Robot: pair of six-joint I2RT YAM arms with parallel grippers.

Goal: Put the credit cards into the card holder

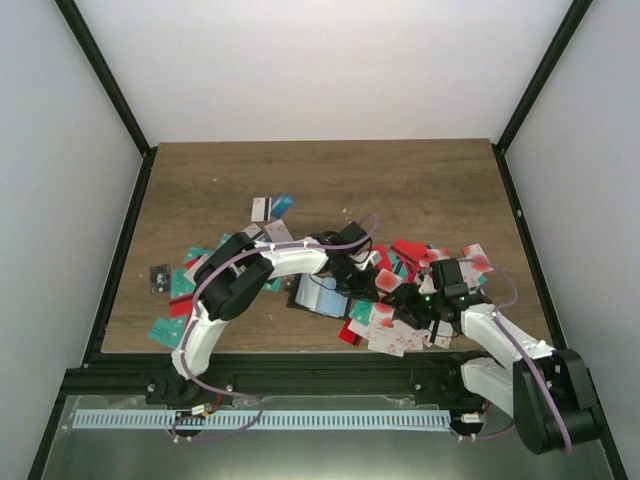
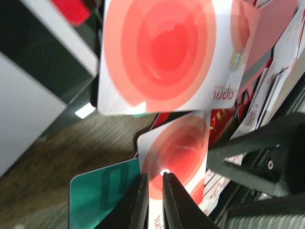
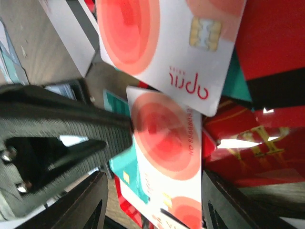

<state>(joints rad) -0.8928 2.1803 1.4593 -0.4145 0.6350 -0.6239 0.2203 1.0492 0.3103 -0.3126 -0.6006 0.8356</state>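
- Many credit cards [image 1: 398,335] lie in a messy heap close to the front edge of the bench [image 1: 300,180], on the right side.
- In among them, the right fingers [image 3: 95,205] are wide apart, one on each side of a white card with red rings [image 3: 164,138]. They are not squeezing it yet.
- The left fingers [image 2: 143,202] are almost closed, with their tips at that same card. I cannot tell if they pinch it or only press on it.
- The card holder [image 1: 318,297] lies open near the middle of the bench, right beside the left fingers. It is pale blue inside.
- Farther back, two more cards [image 1: 272,207] lie apart from the heap.
- I think the step is getting one card out of the heap. Next, the right fingers should close on it, lift it clear of the others, and slide it edge first into the holder.
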